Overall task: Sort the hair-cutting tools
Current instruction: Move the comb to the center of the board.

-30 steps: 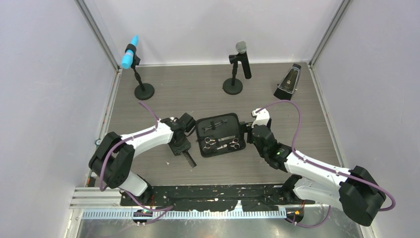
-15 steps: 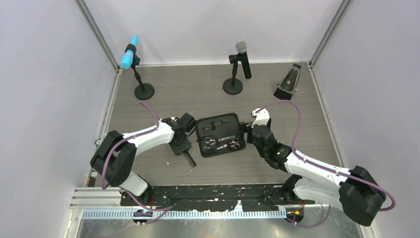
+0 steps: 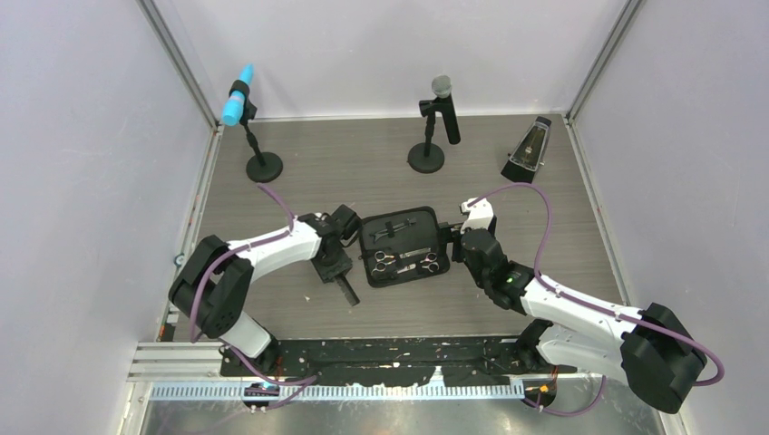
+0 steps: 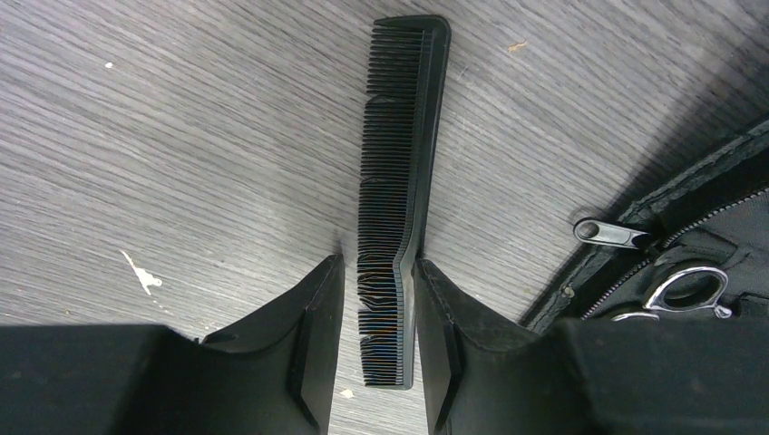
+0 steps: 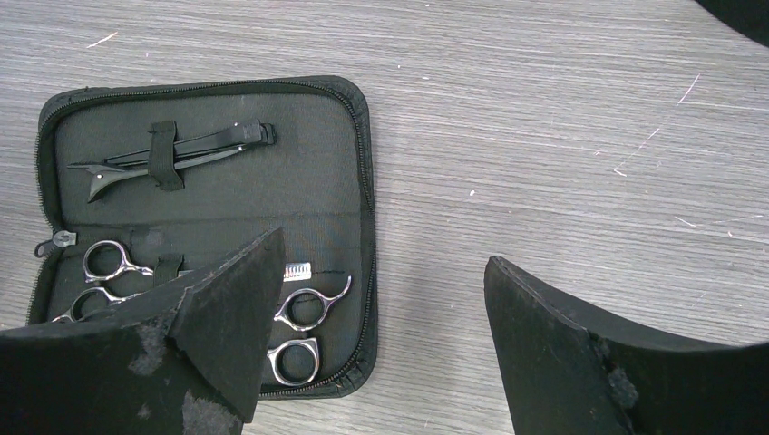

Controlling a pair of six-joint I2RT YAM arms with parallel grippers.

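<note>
The flat black comb (image 4: 403, 136) lies on the table left of the open black zip case (image 3: 399, 281). My left gripper (image 4: 379, 335) straddles the comb's near end with its jaws narrowly open. The right finger touches the comb's spine and a small gap shows at the teeth. In the top view the comb (image 3: 346, 290) sticks out below the left gripper (image 3: 334, 270). Two silver scissors (image 5: 299, 335) (image 5: 104, 272) and two black hair clips (image 5: 172, 154) sit strapped in the case (image 5: 367, 181). My right gripper (image 5: 381, 263) is wide open and empty over the case's right edge.
A blue-headed microphone (image 3: 238, 100) on a round base stands at the back left. A grey-headed microphone (image 3: 442, 100) stands at the back centre. A dark metronome (image 3: 529, 149) stands at the back right. White walls enclose the table on three sides.
The left arm's elbow has shifted slightly to the right. The left gripper, the comb, the case and the right arm stay where they were.
</note>
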